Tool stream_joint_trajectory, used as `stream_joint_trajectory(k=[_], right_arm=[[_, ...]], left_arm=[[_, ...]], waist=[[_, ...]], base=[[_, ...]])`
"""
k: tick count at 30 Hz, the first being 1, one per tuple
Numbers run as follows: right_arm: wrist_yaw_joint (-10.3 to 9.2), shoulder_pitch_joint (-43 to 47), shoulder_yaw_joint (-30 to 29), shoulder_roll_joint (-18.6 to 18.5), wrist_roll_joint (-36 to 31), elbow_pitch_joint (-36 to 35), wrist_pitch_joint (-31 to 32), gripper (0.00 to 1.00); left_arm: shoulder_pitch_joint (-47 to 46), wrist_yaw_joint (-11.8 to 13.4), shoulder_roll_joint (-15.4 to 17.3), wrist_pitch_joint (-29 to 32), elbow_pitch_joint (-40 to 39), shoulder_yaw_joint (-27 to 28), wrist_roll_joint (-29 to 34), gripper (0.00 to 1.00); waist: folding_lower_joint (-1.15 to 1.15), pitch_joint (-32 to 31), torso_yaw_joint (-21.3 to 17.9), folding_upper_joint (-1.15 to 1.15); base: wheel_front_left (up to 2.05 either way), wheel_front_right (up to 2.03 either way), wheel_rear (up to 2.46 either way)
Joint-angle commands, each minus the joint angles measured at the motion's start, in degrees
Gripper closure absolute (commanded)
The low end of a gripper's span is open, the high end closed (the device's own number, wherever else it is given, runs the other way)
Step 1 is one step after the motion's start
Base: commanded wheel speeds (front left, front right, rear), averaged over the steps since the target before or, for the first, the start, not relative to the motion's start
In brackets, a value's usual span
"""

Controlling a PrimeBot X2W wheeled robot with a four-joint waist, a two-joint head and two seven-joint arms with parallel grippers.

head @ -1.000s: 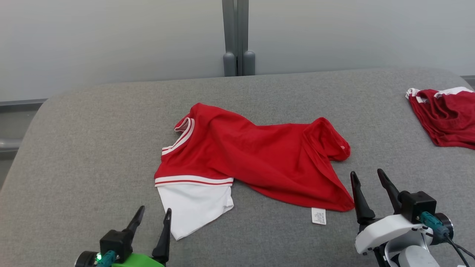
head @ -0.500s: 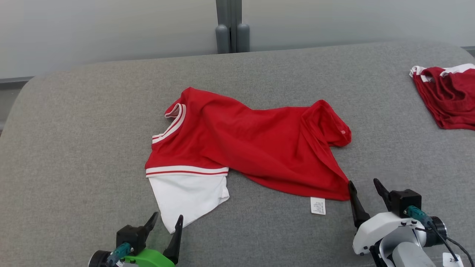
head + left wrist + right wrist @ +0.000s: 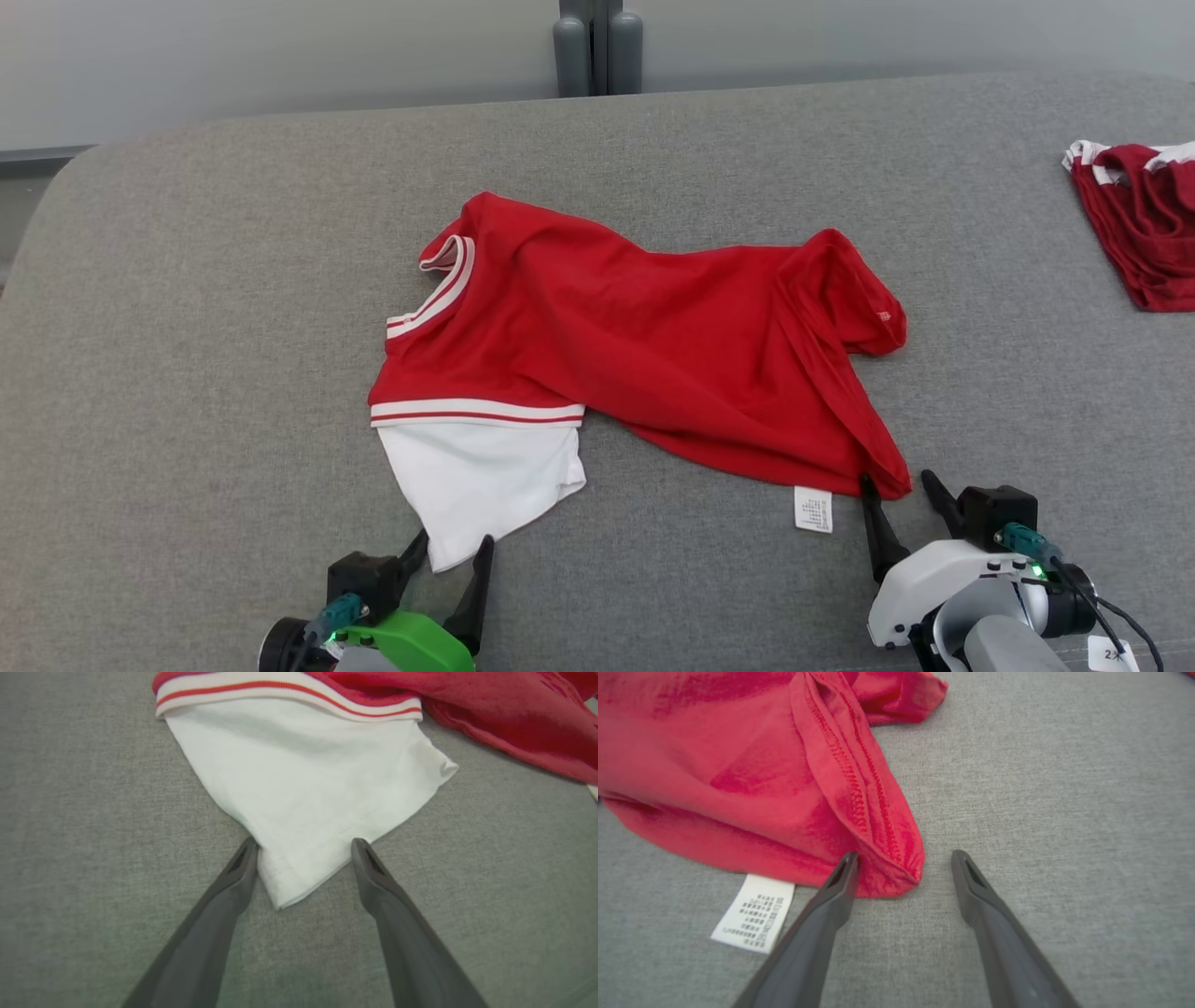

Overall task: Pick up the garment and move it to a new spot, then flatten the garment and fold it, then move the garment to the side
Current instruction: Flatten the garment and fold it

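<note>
A red garment (image 3: 644,345) with a white sleeve (image 3: 481,481) and striped trim lies crumpled in the middle of the grey surface (image 3: 187,327). My left gripper (image 3: 453,549) is open, and the white sleeve's lower corner (image 3: 285,882) lies between its fingers. My right gripper (image 3: 898,486) is open at the garment's lower right corner (image 3: 896,872), which sits by its left finger. A white care label (image 3: 754,912) sticks out from under the red hem (image 3: 814,509).
A second red garment (image 3: 1144,219) with white trim lies at the far right edge. A grey post (image 3: 597,47) stands behind the surface against a pale wall. Bare grey fabric lies to the left and right of the garment.
The head camera has tilted down, shifting the whole picture. Both grippers have closed in on the garment: the left to the white sleeve's corner, the right to the red hem's corner.
</note>
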Motion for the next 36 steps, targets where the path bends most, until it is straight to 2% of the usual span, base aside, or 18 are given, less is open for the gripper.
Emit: stream_joint_trajectory(k=[1,2,3,4,5,6,7,11,16,24,29,36], right_arm=[[-0.09,0.1,0.6,0.2,0.6,1.0,0.0,0.00],[-0.08,0.1,0.9,0.3,1.2,1.5,0.0,0.00],[-0.07,0.1,1.4,0.4,1.9,1.9,0.1,0.20],[-0.06,-0.1,1.8,0.5,2.4,2.2,0.1,0.51],[-0.06,-0.2,2.2,0.5,3.0,2.5,0.1,0.78],[-0.06,-0.4,2.5,0.6,3.6,2.7,0.1,0.93],[-0.06,-0.6,2.7,0.6,4.1,2.9,0.1,1.00],[-0.07,-1.7,3.7,0.5,5.6,2.5,0.1,1.00],[-0.07,-1.0,4.6,0.4,5.7,-1.7,0.0,1.00],[-0.08,-4.6,5.8,-0.6,6.5,-8.4,0.0,1.00],[-0.08,-13.8,8.9,-2.1,7.7,-8.3,0.0,1.00],[-0.08,-36.4,9.0,-3.0,10.2,-1.5,2.5,1.00]], left_arm=[[-0.9,-0.2,-0.4,0.1,0.7,-0.6,-1.0,0.00],[-1.2,-0.2,-0.5,0.1,1.0,-0.9,-1.2,0.00],[-1.5,-0.2,-0.6,0.1,1.4,-1.1,-2.0,0.11],[-1.7,-0.2,-0.7,0.1,1.8,-1.2,-2.6,0.47],[-2.0,-0.2,-0.8,0.1,2.1,-1.4,-3.3,0.78],[-2.2,-0.2,-0.8,0.1,2.3,-1.5,-3.9,1.00],[-2.4,-0.2,-0.8,0.1,2.4,-1.6,-4.5,1.00],[-3.4,-0.2,0.0,0.1,2.2,-1.5,-5.3,1.00],[-3.2,-0.2,1.1,0.1,-2.0,-0.3,-5.2,1.00],[-7.7,-0.2,5.3,0.1,-9.9,1.2,-3.8,1.00],[-18.0,-0.2,9.7,1.1,-10.9,-2.4,-5.2,1.00],[-40.4,-0.1,16.2,6.8,-9.2,-8.0,-12.0,1.00]], waist=[[0.00,0.2,0.1,0.00],[0.00,0.3,0.2,0.00],[0.00,0.3,0.2,0.00],[0.00,0.3,0.2,0.00],[0.00,0.4,0.2,0.00],[0.00,0.4,0.1,0.00],[0.00,0.4,0.1,0.00],[0.00,0.2,0.1,0.00],[0.00,-1.1,-0.1,0.00],[0.00,-2.1,-1.3,0.00],[0.00,-0.5,-2.3,0.00],[0.00,7.6,-3.9,0.00]], base=[[0.00,0.00,0.00],[0.00,0.00,0.00],[0.00,0.00,0.00],[0.00,0.00,0.00],[0.00,0.00,0.00],[0.00,0.00,0.00],[0.00,0.00,0.00],[0.00,0.00,0.00],[0.00,0.00,0.00],[0.00,0.00,0.00],[0.00,0.00,0.00],[0.00,0.00,0.00]])
